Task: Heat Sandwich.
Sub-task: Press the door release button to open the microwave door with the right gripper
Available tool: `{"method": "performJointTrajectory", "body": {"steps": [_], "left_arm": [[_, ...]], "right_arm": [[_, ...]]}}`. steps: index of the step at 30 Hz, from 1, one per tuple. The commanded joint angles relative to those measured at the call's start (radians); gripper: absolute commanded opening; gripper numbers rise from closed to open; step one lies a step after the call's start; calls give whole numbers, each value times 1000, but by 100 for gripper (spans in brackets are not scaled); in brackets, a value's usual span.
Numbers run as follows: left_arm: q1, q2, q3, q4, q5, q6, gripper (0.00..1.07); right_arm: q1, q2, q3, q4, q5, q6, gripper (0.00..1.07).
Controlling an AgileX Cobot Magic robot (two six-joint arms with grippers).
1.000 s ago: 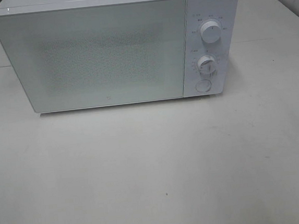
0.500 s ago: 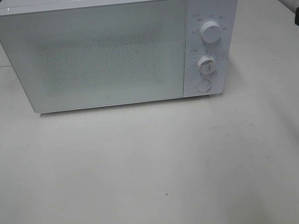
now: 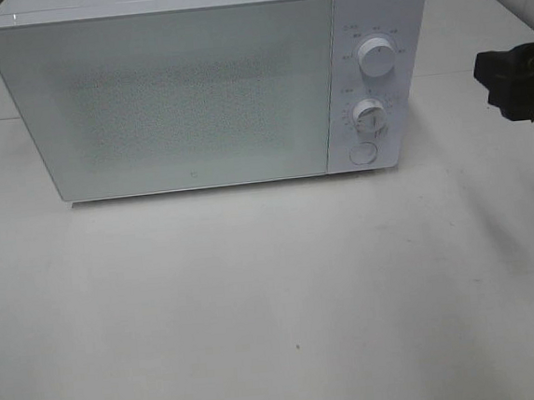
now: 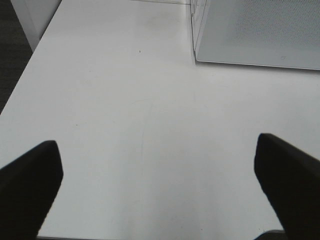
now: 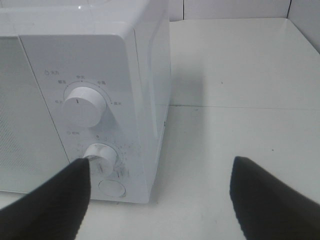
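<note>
White microwave [image 3: 164,97], door shut, upper frame. Sandwich unseen: likely soft, light; pinch bread edges. Left gripper [image 4: 157,185], right gripper [image 5: 160,200] both spread, empty.

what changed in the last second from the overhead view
The right gripper came in from the right edge and moved left toward the control side of the microwave, jaws open and empty. Nothing was gripped or released. The microwave stayed shut and in place.

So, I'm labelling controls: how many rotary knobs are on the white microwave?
2: the upper white round knob and the lower white round knob, both on the white control panel.
</note>
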Motion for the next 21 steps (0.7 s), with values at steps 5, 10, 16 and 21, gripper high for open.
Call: {"method": "performJointTrajectory", "body": {"steps": [5,10,16,21], "left_arm": [[3,-17,4,0,-12,-4,100],[3,-17,4,0,-12,-4,100],[3,-17,4,0,-12,-4,100],[3,-17,4,0,-12,-4,100]], "right_arm": [[-2,94,75,112,-262,-64,75],[91,162,111,204,-355,-158,75],[242,272,131,349,-465,-275,75],[350,356,131,449,-571,-303,75]]}}
